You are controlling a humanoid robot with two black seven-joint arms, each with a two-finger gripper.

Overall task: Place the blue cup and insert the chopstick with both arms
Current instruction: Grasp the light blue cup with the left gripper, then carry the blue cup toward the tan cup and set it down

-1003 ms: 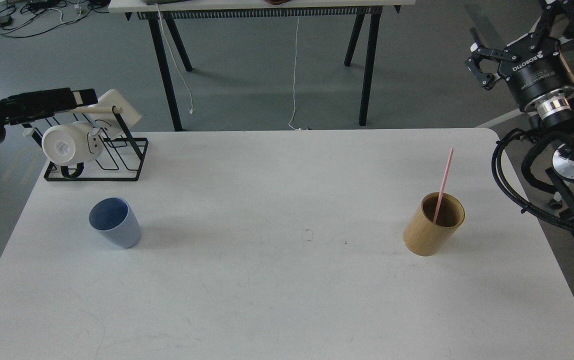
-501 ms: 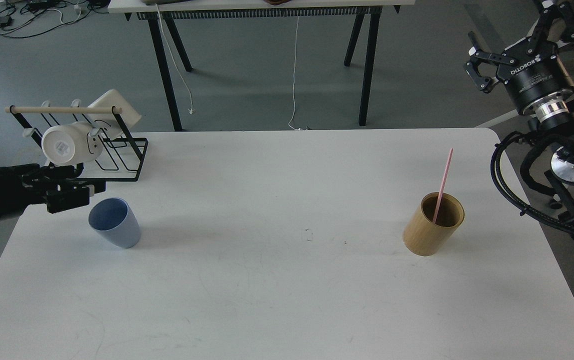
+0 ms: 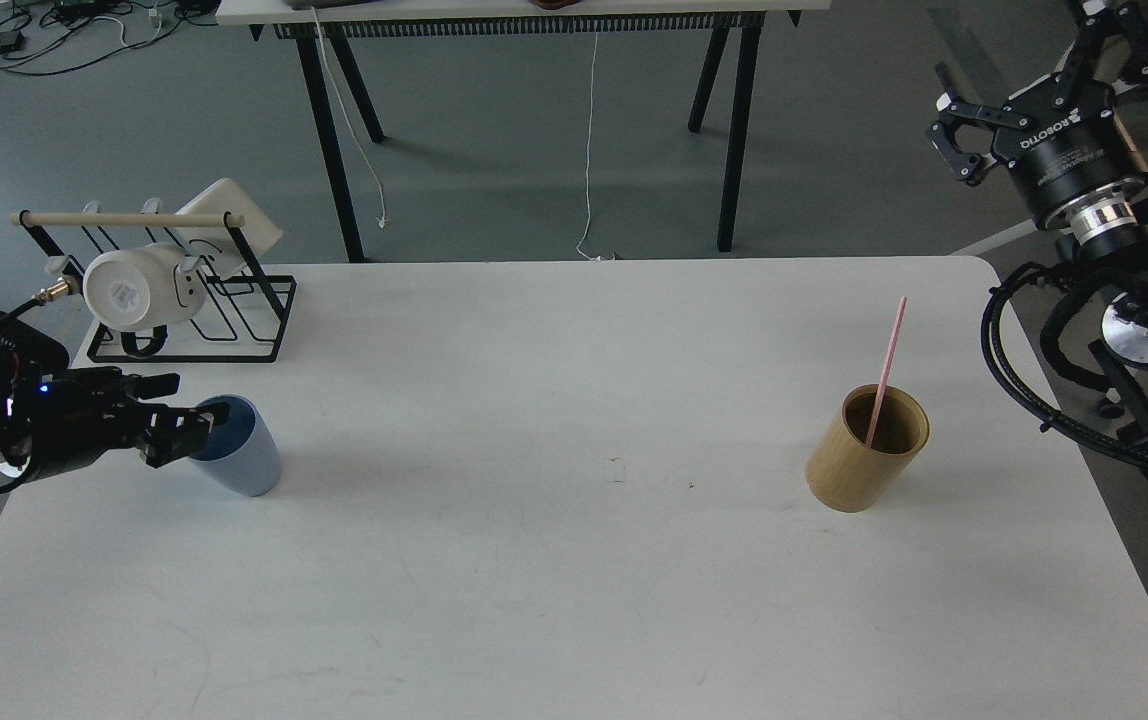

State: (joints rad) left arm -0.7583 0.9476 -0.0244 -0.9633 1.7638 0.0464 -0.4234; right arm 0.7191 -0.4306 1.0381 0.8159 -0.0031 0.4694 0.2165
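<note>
The blue cup (image 3: 239, 462) stands upright on the left of the white table (image 3: 574, 580). My left gripper (image 3: 190, 404) comes in low from the left edge, open, with one fingertip (image 3: 202, 424) overlapping the cup's near-left rim; I cannot tell whether it touches. The pink-red chopstick (image 3: 889, 355) stands leaning in the tan cylindrical holder (image 3: 854, 470) on the right of the table. My right gripper (image 3: 1019, 65) is held high off the table's far right corner, open and empty, well away from the chopstick.
A black wire rack (image 3: 234, 310) with a pale wooden rod (image 3: 129, 219) and a white mug (image 3: 139, 290) stands at the back left, just behind the cup. A second table (image 3: 524, 12) stands beyond. The right arm's cables (image 3: 1014, 370) hang by the table's right edge.
My left arm has swung down from the rack level to table height and moved right, its fingers reaching the blue cup's rim. The right gripper has barely shifted. Cup, holder and chopstick stayed put.
</note>
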